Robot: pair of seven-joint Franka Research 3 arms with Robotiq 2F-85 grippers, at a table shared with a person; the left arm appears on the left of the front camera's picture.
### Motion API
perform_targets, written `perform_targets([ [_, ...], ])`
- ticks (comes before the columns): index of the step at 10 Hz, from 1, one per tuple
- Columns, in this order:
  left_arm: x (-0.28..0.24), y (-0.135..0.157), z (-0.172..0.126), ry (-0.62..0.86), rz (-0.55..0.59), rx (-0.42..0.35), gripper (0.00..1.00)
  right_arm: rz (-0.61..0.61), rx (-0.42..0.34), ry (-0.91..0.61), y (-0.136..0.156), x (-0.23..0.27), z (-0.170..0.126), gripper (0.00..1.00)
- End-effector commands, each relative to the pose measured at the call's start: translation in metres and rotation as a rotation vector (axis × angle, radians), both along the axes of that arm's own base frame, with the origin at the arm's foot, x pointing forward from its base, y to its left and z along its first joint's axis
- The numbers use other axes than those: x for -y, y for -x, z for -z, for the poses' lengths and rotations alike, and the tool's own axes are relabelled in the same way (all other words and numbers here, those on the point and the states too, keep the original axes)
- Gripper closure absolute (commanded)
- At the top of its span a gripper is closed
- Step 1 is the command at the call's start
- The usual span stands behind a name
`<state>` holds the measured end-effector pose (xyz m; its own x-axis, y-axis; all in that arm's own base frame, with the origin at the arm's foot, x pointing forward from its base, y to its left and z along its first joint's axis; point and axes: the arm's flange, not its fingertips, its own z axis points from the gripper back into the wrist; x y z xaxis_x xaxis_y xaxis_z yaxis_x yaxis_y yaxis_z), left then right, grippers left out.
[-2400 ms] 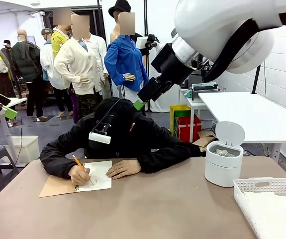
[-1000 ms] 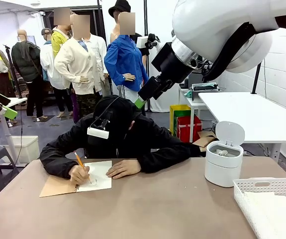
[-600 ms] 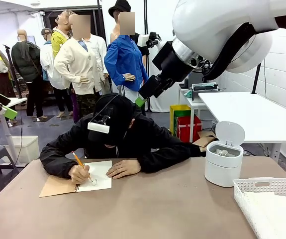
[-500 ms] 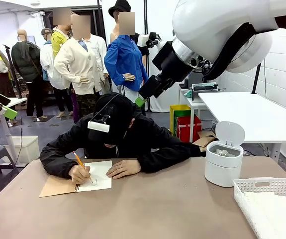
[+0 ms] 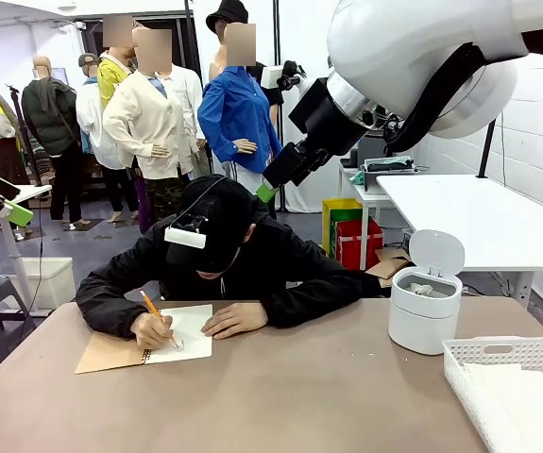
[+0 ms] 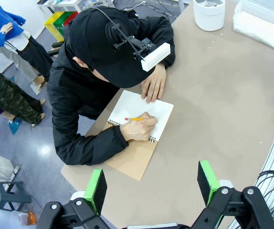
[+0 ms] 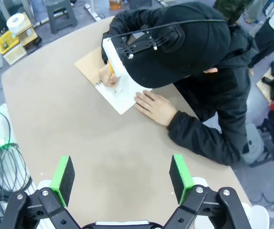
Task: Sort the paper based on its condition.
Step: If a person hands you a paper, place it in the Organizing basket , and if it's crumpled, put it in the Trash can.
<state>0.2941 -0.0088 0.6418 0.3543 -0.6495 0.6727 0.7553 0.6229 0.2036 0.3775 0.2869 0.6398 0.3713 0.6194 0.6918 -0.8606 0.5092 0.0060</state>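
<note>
Front view: right claw raised, open.

The near half of the table lies bare left of the basket, open to a reach from either side. At the far left the person leans over the notebook, both hands on it (blocking that corner). At the right stand the bin and basket.

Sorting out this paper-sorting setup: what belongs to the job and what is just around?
Job:
notebook page being written on
small white lidded bin
white basket
left end effector, open
right end effector, open

Around:
pencil
side table
</note>
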Motion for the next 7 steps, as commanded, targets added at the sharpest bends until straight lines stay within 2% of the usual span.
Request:
perform_targets([
  [1,-0.0007,-0.0013,-0.0001,0.001,-0.007,0.008,0.00,-0.003,-0.006,0.003,0.0004,0.0002,0.0006,0.00],
  [7,-0.0007,-0.0013,-0.0001,0.001,-0.007,0.008,0.00,-0.003,-0.006,0.003,0.0004,0.0002,0.0006,0.00],
])
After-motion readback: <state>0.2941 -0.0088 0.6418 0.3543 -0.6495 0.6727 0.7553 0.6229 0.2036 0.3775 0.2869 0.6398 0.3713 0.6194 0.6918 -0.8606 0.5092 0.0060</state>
